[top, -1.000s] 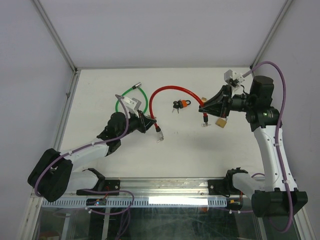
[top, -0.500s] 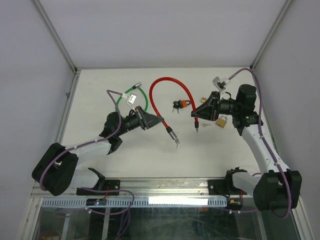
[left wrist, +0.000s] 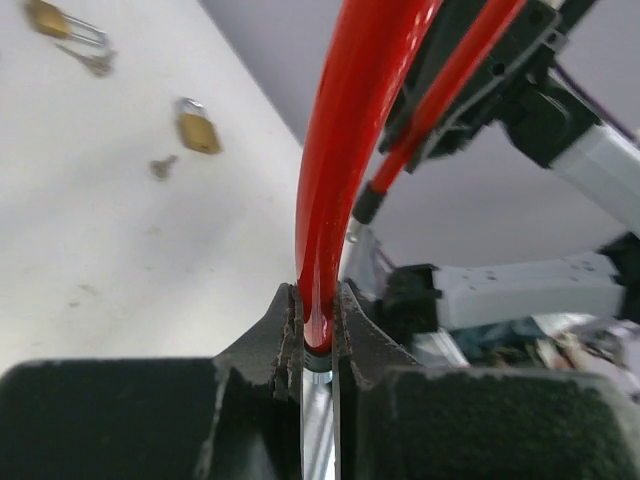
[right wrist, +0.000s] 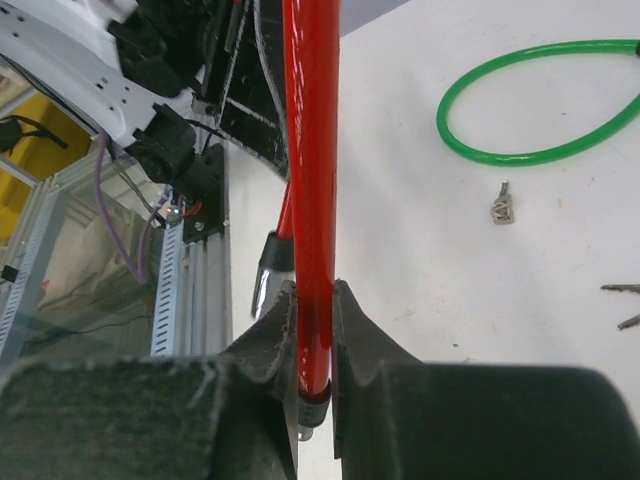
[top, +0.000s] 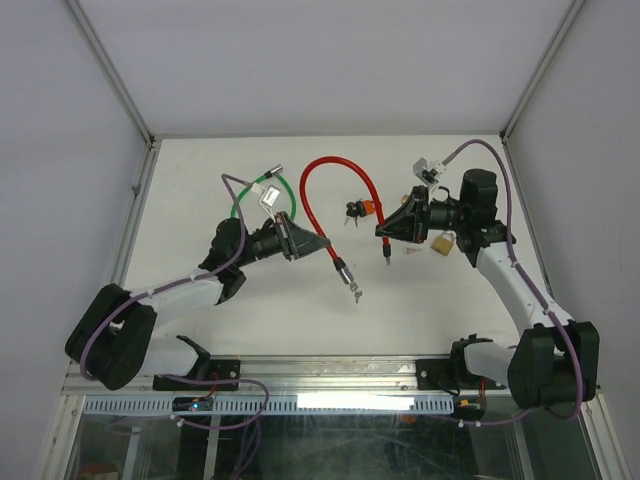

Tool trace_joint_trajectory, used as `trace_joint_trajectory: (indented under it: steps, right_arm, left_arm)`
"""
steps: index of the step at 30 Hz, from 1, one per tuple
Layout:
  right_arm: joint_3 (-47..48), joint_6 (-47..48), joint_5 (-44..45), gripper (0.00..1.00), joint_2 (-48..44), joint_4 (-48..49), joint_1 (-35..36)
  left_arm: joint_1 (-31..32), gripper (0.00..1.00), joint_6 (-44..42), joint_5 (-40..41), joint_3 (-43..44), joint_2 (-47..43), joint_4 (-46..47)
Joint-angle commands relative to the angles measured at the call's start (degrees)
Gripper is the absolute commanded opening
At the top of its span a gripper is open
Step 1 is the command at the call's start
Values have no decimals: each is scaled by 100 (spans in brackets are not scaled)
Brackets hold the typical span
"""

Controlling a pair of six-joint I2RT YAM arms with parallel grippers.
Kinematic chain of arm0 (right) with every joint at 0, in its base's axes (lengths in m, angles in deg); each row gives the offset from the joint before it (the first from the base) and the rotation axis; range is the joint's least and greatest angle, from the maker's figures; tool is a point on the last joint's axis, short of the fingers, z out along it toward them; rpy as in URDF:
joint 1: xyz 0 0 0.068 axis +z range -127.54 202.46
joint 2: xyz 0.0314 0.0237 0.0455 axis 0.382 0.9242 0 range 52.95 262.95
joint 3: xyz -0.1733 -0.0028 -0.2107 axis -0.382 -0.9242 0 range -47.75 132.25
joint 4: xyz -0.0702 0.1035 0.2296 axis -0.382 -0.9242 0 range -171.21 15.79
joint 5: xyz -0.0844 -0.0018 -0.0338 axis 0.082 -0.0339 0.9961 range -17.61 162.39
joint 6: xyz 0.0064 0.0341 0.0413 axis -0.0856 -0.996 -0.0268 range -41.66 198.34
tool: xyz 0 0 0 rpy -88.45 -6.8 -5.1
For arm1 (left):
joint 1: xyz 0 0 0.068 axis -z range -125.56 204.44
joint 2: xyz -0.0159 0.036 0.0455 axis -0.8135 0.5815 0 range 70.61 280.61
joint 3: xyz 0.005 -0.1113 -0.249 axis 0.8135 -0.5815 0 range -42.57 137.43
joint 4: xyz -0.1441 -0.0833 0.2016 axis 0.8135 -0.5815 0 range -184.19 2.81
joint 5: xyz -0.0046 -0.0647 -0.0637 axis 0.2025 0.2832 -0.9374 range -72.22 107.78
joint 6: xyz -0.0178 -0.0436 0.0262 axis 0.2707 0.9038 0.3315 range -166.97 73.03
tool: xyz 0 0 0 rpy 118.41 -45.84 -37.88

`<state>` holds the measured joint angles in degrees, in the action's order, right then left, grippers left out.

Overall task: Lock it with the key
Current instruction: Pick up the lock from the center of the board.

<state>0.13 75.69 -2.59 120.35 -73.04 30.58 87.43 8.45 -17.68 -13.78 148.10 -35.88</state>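
Robotics lab cell: white table (top: 420, 310), aluminium frame (top: 112, 70), plain grey walls (top: 320, 60) around.

Even, bright, diffuse light — faint soft shadows on the white table (top: 450, 300). Wrist views blur close up (the red cable (left wrist: 340, 150) shows glossy glare), backgrounds soft.

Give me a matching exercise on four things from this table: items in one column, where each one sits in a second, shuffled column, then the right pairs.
Things
1. red cable
2. green cable
3. brass padlock
4. orange padlock

Places
A. on the table beside the right arm's wrist
B. pinched near its ends by the left gripper and the right gripper
C. on the table inside the red arch as seen from above, dark keys beside it
D. on the table at the far side of the left arm

Pairs: 1-B, 2-D, 3-A, 4-C
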Motion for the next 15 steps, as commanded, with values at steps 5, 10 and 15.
trace_joint_trajectory:
  steps: [5, 10, 15]
  right_arm:
    - [1017, 2602, 314, 0, -93, -2482, -80]
    - [1435, 3166, 205, 0, -383, -3284, -305]
    - [1915, 2927, 63, 0, -646, -3446, -450]
  left_arm:
    - [5, 0, -3330, 3258, 239, -1941, -3490]
    - [5, 0, -3871, 4530, -16, -2906, -3566]
    - [5, 0, -3572, 5011, -206, -3076, -3520]
